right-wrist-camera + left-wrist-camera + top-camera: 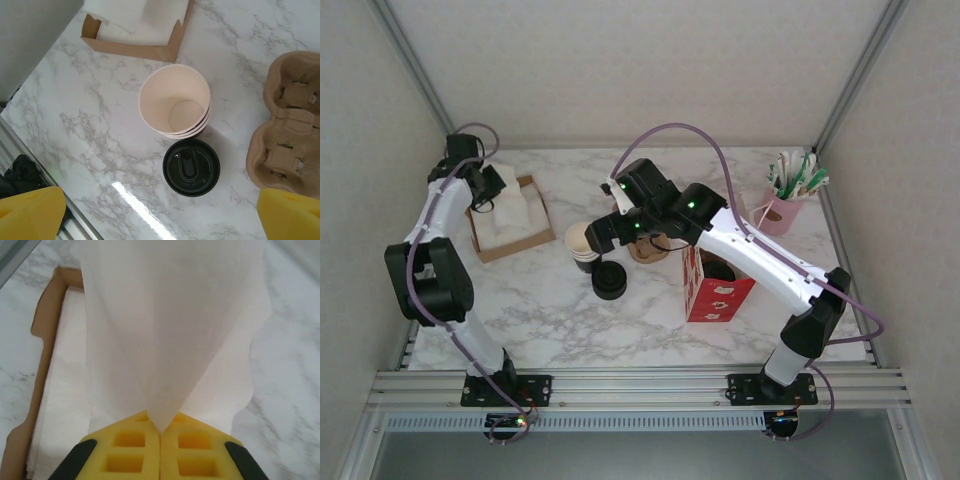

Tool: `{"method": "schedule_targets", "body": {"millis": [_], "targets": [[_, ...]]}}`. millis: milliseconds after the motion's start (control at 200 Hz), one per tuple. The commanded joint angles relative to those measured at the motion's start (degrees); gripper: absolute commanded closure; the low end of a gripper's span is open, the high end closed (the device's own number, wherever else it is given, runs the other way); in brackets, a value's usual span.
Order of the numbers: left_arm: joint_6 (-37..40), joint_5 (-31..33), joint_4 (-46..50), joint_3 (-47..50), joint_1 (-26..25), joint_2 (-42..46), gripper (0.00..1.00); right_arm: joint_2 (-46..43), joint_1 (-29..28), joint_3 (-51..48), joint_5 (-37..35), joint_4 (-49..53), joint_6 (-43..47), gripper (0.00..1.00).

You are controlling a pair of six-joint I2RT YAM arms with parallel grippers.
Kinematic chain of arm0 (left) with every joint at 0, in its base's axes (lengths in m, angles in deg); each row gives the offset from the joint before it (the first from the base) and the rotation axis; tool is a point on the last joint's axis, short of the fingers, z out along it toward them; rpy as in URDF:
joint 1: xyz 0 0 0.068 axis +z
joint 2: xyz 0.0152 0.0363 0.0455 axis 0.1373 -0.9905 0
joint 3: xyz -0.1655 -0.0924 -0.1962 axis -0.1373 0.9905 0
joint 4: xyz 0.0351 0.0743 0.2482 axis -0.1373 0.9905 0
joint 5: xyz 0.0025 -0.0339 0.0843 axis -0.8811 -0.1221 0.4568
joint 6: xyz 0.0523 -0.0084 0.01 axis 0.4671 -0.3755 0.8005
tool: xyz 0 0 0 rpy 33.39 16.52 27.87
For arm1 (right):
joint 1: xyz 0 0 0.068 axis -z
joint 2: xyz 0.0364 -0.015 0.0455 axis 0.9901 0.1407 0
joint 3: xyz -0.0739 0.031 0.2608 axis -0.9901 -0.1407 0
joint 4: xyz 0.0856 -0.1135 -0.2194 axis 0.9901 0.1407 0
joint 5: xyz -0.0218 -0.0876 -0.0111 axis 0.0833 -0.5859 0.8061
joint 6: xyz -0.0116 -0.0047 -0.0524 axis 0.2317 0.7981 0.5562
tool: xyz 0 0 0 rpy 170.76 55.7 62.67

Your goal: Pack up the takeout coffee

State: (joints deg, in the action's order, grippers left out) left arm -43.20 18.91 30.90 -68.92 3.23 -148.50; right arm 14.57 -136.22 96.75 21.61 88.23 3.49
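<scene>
**Operator:** Which step is running?

**Technician:** It is reading as a napkin pick. The left tool [160, 436] is pinching fully closed on 1 white napkin [170, 330], and the sheet is draping from the pads over the cardboard napkin tray [42, 340]. I cannot tell whether the sheet is clear of the pile beneath.

**Operator:** Where is the takeout coffee sitting?

**Technician:** The takeout coffee [191, 166] is seemingly standing in the red bag, lid on, with nothing gripping it. A short stack of black lids is sitting just beside the stack of lidless cups [174, 102]; touching or not, I cannot tell. The pulp carrier [292, 125] is lying near it, apart.

**Operator:** And the right tool?

**Technician:** The right tool [160, 215] is hovering above the cup stack and the black lids, spread wide and holding nothing.

**Operator:** What is the next move calling for?

**Technician:** In my judgement, 2 things. The left arm is needing a clean lift, so that only 1 sheet is leaving the tray, probably toward the red bag [717, 290]. The right tool is needing a descent centred on the lids, with its fingers avoiding the neighbouring stack.
</scene>
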Motion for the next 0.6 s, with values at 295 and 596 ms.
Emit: {"method": "schedule_targets", "body": {"millis": [295, 596], "targets": [[-3.8, -13.0, 1.8, -8.8, -12.1, 13.8, 1.0, -12.4, -0.5, -1.5, -19.2, 2.2, -3.6, 0.01], [-10.0, -17.2, -3.7, -14.4, -27.3, 17.6, 1.0, -24.3, 0.4, -4.7, -35.2, 6.4, -6.0, 0.01]]}}
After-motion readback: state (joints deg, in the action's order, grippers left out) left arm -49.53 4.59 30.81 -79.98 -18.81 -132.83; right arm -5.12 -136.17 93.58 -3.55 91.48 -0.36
